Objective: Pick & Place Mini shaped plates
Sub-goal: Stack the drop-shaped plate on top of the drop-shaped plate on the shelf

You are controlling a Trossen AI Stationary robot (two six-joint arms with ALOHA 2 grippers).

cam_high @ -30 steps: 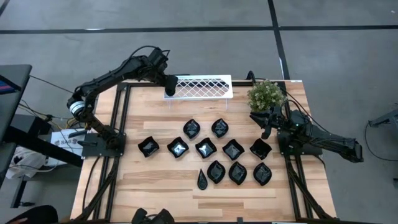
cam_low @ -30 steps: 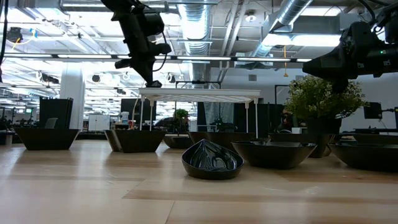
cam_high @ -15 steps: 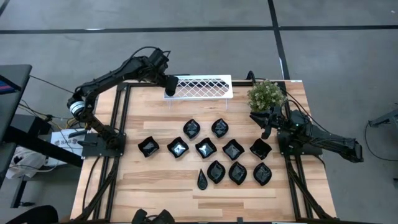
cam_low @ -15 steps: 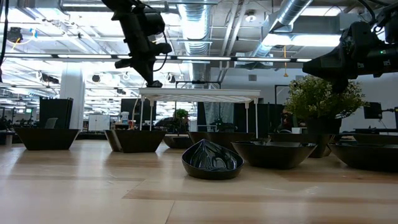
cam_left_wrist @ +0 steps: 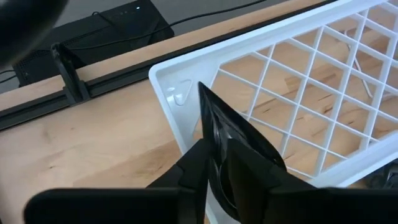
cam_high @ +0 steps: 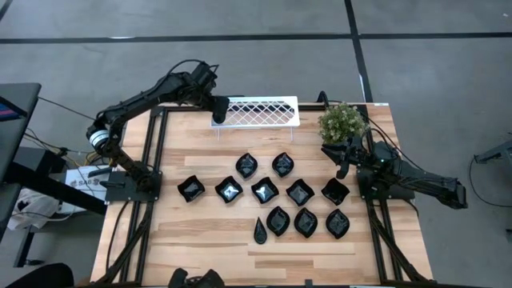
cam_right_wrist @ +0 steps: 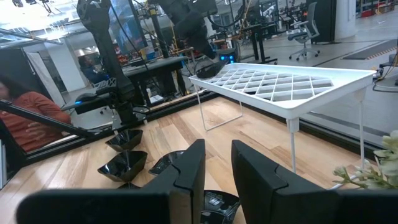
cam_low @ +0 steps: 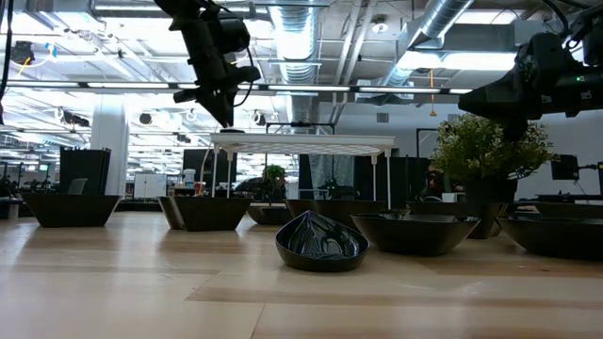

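Several glossy black mini shaped plates (cam_high: 265, 190) rest on their bases in rows on the wooden table (cam_high: 192, 240). A white lattice tray (cam_high: 260, 112) stands on thin legs at the far edge. My left gripper (cam_high: 217, 110) hovers over the tray's left end, shut on one more black plate (cam_left_wrist: 224, 134). My right gripper (cam_right_wrist: 215, 165) waits at the table's right side beside the green potted plant (cam_high: 342, 122). It is level and open, with nothing between its fingers. My left gripper pinches the black plate between its two fingers (cam_left_wrist: 193, 168), which slant steeply down from above. The plate stands on edge, and its pointed end (cam_left_wrist: 204, 93) reaches out over the tray's left corner (cam_left_wrist: 177, 93). Whether the plate touches the lattice I cannot tell.
Bare wood lies at the table's near left (cam_high: 184, 232) and between the tray and the plates. Black frame rails (cam_high: 156, 160) run along both sides. In the right wrist view a person in a red top (cam_right_wrist: 31, 118) shows beyond the table.
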